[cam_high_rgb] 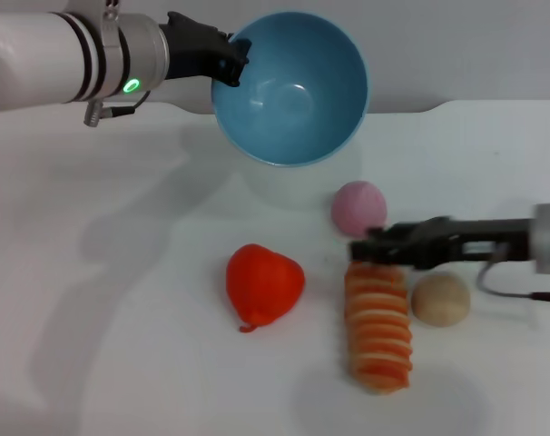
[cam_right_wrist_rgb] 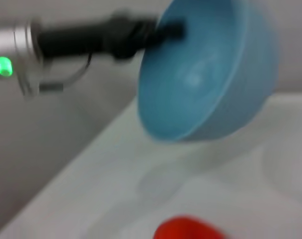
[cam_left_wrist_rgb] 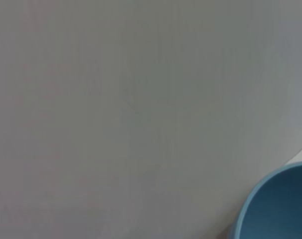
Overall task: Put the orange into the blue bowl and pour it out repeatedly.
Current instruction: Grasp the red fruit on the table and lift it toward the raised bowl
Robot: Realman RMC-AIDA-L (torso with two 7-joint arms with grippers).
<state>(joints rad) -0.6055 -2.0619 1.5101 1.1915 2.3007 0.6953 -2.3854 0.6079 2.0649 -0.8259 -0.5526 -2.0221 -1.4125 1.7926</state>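
Note:
My left gripper [cam_high_rgb: 231, 64] is shut on the rim of the blue bowl [cam_high_rgb: 293, 86] and holds it raised and tipped over, its empty inside facing the head camera. The same bowl [cam_right_wrist_rgb: 206, 74] and left gripper [cam_right_wrist_rgb: 163, 32] show in the right wrist view, and a piece of the bowl's rim [cam_left_wrist_rgb: 278, 206] in the left wrist view. The red pepper [cam_high_rgb: 263, 284] lies on the white table below the bowl, stem pointing toward me; its top edge [cam_right_wrist_rgb: 191, 229] shows in the right wrist view. My right gripper [cam_high_rgb: 358, 248] hovers low just right of the red pepper, above the striped loaf.
A pink ball [cam_high_rgb: 358, 207] lies behind the right gripper. An orange-and-cream striped loaf [cam_high_rgb: 378, 327] and a tan ball [cam_high_rgb: 440, 299] lie under and beside the right gripper. The white table [cam_high_rgb: 121, 300] extends to the left.

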